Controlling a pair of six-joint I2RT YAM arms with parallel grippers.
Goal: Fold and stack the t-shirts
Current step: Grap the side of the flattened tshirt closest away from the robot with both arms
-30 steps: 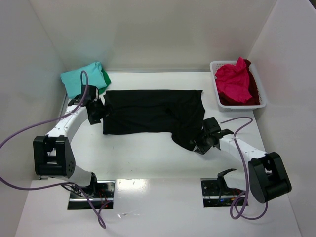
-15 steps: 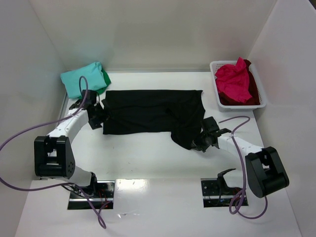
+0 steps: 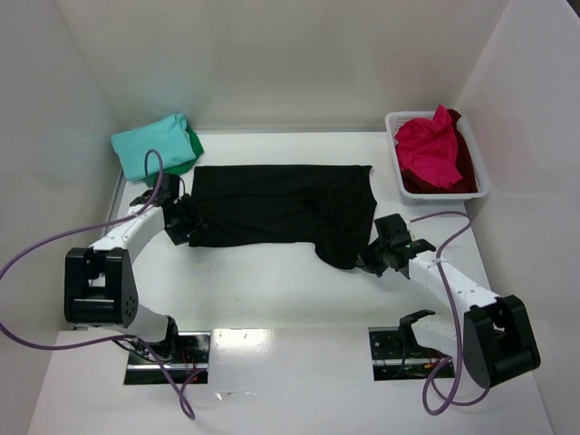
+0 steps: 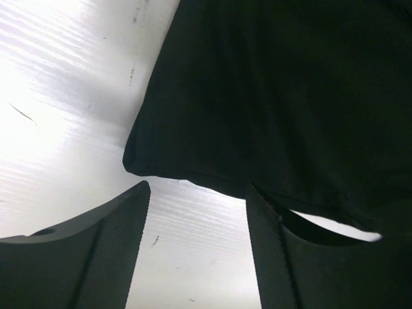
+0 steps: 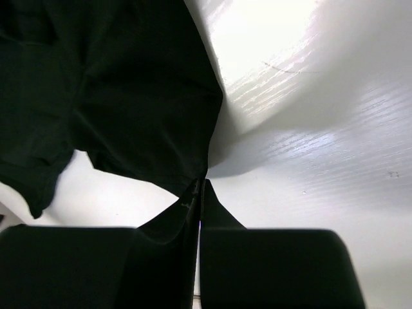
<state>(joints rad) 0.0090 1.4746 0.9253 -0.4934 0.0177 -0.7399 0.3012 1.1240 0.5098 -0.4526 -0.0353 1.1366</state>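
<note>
Black t-shirt (image 3: 281, 204): lies spread across the middle of the table (image 3: 272, 299), long side left to right, with the near-right part rumpled and sagging toward the arms.

Right gripper (image 5: 199, 188): fingers pressed together on the near-right corner of the black t-shirt. Only a thin tip of hem appears to sit between them.

Left gripper (image 4: 196, 193): fingers spread, straddling the near-left corner. The cloth edge sits at the mouth of the jaws and one finger overlaps it. Nothing is pinched.

Risks, as judged from here:
- The right pinch looks shallow, so any pull or lift may let the hem slide out.
- The left corner is barely inside the jaws. Closing there may catch one layer, or only table.
- If one side holds and the other does not, the shirt would drag askew and the fold would come out crooked.
- The rumple at the near right may get folded in as a crease.

Count:
- T-shirts, five: one black; one teal t-shirt (image 3: 149, 145) at the far left with one green t-shirt (image 3: 192, 145) peeking from beneath it; one pink-red t-shirt (image 3: 426, 149) on top of one dark red t-shirt (image 3: 467, 163).
- One white lattice basket (image 3: 444, 195), far right, holds the last two.
- Two grippers.
</note>
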